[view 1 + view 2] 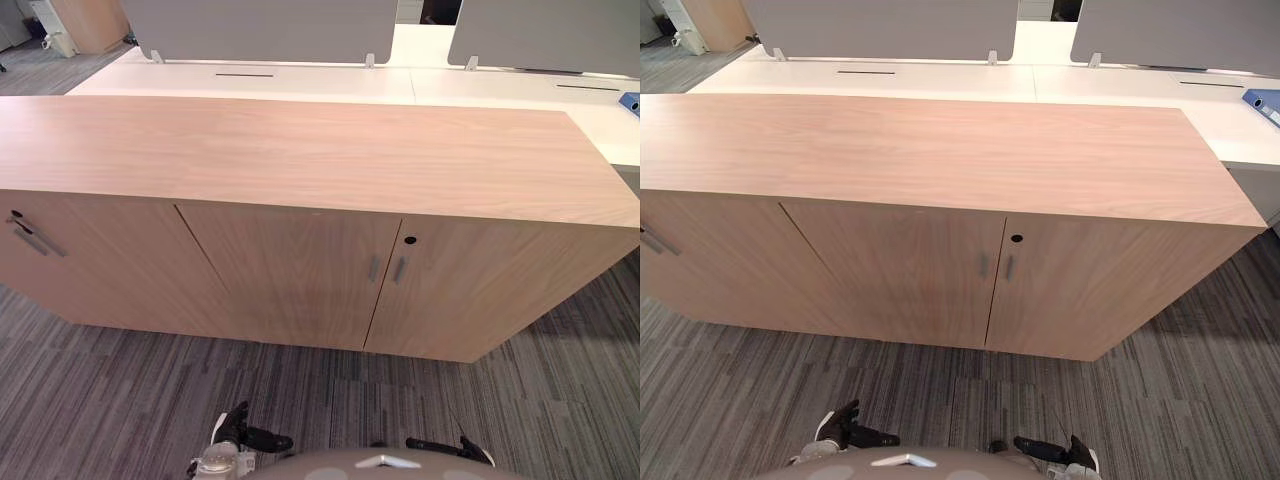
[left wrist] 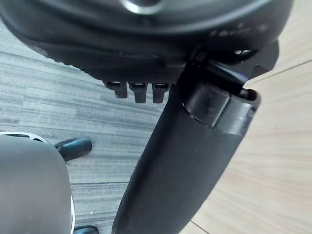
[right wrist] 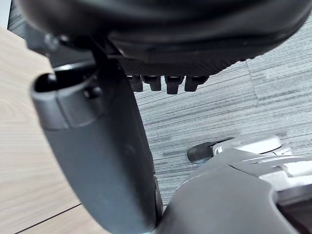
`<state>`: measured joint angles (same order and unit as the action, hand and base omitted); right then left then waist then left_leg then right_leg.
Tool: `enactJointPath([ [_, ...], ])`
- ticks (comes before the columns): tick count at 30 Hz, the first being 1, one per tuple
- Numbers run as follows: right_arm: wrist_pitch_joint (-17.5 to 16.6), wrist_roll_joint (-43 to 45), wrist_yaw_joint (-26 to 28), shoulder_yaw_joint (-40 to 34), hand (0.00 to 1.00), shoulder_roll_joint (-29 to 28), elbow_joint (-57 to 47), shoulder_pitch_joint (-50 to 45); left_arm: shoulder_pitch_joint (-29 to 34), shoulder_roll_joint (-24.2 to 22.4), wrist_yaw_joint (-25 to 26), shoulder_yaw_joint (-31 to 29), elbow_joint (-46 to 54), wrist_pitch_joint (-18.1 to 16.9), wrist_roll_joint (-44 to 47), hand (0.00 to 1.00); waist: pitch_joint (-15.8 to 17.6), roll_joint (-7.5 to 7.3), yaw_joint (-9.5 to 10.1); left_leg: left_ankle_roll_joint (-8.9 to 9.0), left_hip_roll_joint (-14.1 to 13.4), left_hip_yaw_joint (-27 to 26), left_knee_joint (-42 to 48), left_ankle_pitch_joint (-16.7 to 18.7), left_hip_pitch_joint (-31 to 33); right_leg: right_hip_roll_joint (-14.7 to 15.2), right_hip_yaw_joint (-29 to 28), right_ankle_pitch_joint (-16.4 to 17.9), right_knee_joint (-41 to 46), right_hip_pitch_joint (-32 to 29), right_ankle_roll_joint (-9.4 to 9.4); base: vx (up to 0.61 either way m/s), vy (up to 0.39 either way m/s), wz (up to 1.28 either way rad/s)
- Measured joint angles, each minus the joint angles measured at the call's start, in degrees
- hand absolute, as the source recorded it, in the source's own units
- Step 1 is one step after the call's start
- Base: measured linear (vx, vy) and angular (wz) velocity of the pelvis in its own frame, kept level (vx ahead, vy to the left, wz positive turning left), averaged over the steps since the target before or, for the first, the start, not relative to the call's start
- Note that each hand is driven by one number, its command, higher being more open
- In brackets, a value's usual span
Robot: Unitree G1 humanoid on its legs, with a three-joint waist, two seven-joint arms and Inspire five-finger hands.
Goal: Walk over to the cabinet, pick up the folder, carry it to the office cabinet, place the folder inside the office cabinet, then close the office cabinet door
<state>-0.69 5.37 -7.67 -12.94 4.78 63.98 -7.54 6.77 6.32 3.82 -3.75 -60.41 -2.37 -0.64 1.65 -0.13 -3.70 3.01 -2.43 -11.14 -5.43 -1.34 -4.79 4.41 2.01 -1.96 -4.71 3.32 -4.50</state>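
A low wooden cabinet (image 1: 300, 150) stands right in front of me, its top bare. Its doors (image 1: 290, 270) are shut; two slim handles (image 1: 386, 269) meet at the middle seam under a dark keyhole (image 1: 410, 240). A corner of a blue folder (image 1: 1262, 104) lies on the white desk (image 1: 1110, 85) behind the cabinet, at the far right. My left hand (image 2: 185, 161) hangs beside the cabinet front above the carpet, fingers relaxed and holding nothing. My right hand (image 3: 102, 146) hangs the same way, also holding nothing.
Grey desk screens (image 1: 260, 25) stand along the white desk behind the cabinet. Striped grey carpet (image 1: 120, 400) covers the floor between me and the cabinet. Another handle (image 1: 30, 238) sits on the leftmost door. A wooden unit (image 1: 85, 20) stands at the far left back.
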Motion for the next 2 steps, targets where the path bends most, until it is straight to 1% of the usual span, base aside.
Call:
enactJointPath([
  [2, 0.02, 0.82, 0.06, -0.20, 1.00, -0.04, 0.10, 0.13, -0.54, 0.04, 0.03, -0.40, -0.71, 0.27, 0.00, 1.00, 0.09, -0.14, 0.03, -0.10, 0.19, 0.41, 0.00, 0.07, 0.04, 0.19, 0.50, 0.21, -0.01, 0.19, -0.19, 0.02, 0.004, 0.09],
])
